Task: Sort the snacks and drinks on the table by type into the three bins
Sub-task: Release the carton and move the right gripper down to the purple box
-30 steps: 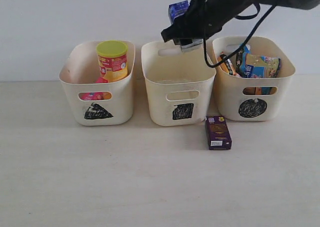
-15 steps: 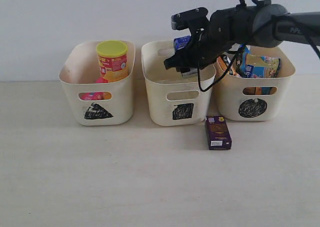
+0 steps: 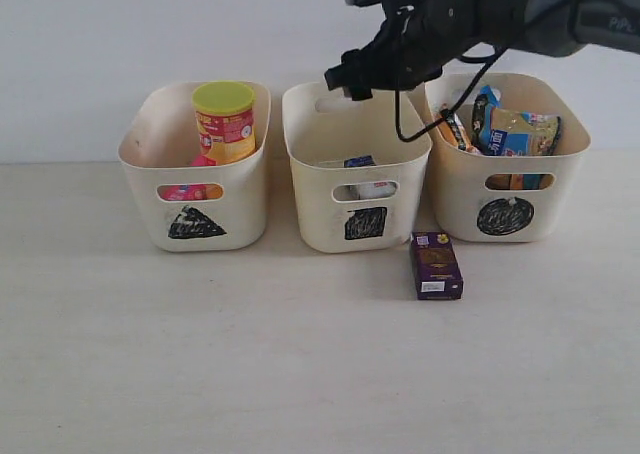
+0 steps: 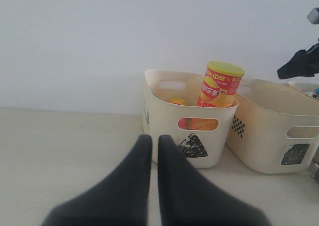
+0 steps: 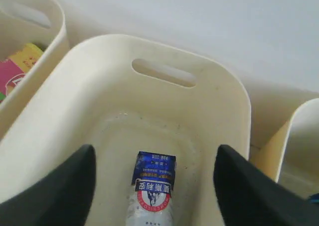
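Observation:
My right gripper (image 3: 352,80) hangs open just above the middle bin (image 3: 310,206), nothing between its fingers. In the right wrist view the gripper (image 5: 154,150) looks down on the white-and-blue drink carton (image 5: 153,183), which lies on the floor of that bin (image 5: 164,46); the carton (image 3: 361,164) also shows from outside. The dark purple carton (image 3: 436,264) lies flat on the table in front of the middle and right bins. The left bin (image 3: 243,202) holds the yellow chip tube (image 3: 224,121) and the pink tube (image 3: 188,191). The right bin (image 3: 458,202) holds the crinkly bags (image 3: 516,131). My left gripper (image 4: 150,141) is shut and empty, high over the table.
The three bins stand in a row against a white wall. Bare table (image 3: 250,354) stretches in front of them. From the left wrist view, the left bin (image 4: 164,111) with the yellow tube (image 4: 219,84) is straight ahead, and the middle bin (image 4: 264,136) stands beside it.
The right gripper dipped into the middle bin holding the white-and-blue carton, let it go and rose. The carton now lies in the bin.

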Controlling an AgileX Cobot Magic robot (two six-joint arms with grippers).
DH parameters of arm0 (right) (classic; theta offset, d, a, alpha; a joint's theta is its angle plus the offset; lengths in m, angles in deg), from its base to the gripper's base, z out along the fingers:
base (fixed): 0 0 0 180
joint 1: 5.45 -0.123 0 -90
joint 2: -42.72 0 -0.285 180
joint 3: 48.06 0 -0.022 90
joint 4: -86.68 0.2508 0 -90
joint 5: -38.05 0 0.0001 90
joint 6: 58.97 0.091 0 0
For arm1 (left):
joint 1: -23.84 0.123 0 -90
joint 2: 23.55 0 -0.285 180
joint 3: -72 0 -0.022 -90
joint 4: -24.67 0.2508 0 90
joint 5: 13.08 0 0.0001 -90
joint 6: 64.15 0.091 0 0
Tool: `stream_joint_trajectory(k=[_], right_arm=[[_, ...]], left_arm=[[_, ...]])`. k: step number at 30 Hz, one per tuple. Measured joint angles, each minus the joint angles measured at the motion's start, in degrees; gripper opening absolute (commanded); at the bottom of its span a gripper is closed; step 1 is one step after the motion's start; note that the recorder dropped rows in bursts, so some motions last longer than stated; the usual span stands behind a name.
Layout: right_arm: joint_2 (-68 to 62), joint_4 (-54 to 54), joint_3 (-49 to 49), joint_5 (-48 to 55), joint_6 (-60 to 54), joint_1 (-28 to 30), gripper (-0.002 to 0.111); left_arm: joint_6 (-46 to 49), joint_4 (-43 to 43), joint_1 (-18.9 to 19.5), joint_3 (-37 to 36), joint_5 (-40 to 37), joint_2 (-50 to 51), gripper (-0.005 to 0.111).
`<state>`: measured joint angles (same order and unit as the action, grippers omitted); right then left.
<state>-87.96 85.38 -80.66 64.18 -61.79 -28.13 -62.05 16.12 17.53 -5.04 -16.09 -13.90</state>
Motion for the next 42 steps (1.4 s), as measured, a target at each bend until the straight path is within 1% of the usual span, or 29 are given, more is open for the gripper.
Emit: stream_joint_trajectory(k=[1, 3, 4, 6, 9, 11, 14, 15, 17, 20, 23, 27, 36, 37, 39, 41, 42], right_arm=[[0.7, 0.0, -0.1, 0.9, 0.0, 0.0, 0.029], [2.5, -0.1, -0.3, 3.6, 0.0, 0.0, 0.012], [3.1, -0.2, -0.3, 5.2, -0.1, 0.0, 0.0], [4.4, -1.2, -0.3, 8.9, -0.1, 0.0, 0.0], [6.6, -1.8, -0.1, 16.5, -0.1, 0.0, 0.0], [8.8, -1.7, 2.6, 18.3, 0.0, 0.0, 0.0], [11.6, -1.5, 7.5, 17.8, 1.2, 0.0, 0.0], [14.0, -1.5, 12.5, 15.9, 2.8, 0.0, 0.0], [17.1, -1.5, 19.1, 12.8, 4.4, 0.0, 0.0], [23.4, -1.3, 30.8, 5.6, 7.7, 0.0, 0.0], [29.3, -1.3, 40.5, -1.4, 11.2, 0.0, 0.0], [32.3, -1.3, 47.3, -7.3, 13.8, 0.0, 0.0], [32.7, -1.3, 56.9, -13.4, 16.5, 0.0, 0.0], [32.6, -1.3, 57.3, -14.2, 16.9, 0.0, 0.002], [31.7, -1.3, 57.6, -15.4, 17.2, 0.0, 0.011], [30.5, -1.3, 57.8, -16.2, 17.5, 0.0, 0.028], [29.6, -1.3, 57.8, -16.4, 17.5, 0.0, 0.04]], left_arm=[[0.0, 0.0, 0.0, 0.0, 0.0, 0.0, 0.004], [0.0, 0.0, 0.0, 0.0, 0.0, 0.0, 0.004], [0.0, 0.0, 0.0, 0.0, 0.0, 0.0, 0.004], [0.0, 0.0, 0.0, 0.0, 0.0, 0.0, 0.004], [0.0, 0.0, 0.0, 0.0, 0.0, 0.0, 0.004], [0.0, 0.0, 0.0, 0.0, 0.0, 0.0, 0.004], [0.0, 0.0, 0.0, 0.0, 0.0, 0.0, 0.004], [0.0, 0.0, 0.0, 0.0, 0.0, 0.0, 0.004], [0.0, 0.0, 0.0, 0.0, 0.0, 0.0, 0.004], [0.0, 0.0, 0.0, 0.0, 0.0, 0.0, 0.004], [0.0, 0.0, 0.0, 0.0, 0.0, 0.0, 0.004], [0.0, 0.0, 0.0, 0.0, 0.0, 0.0, 0.004], [0.0, 0.0, 0.0, 0.0, 0.0, 0.0, 0.004], [0.0, 0.0, 0.0, 0.0, 0.0, 0.0, 0.004], [0.0, 0.0, 0.0, 0.0, 0.0, 0.0, 0.004], [0.0, 0.0, 0.0, 0.0, 0.0, 0.0, 0.004], [0.0, 0.0, 0.0, 0.0, 0.0, 0.0, 0.004]])
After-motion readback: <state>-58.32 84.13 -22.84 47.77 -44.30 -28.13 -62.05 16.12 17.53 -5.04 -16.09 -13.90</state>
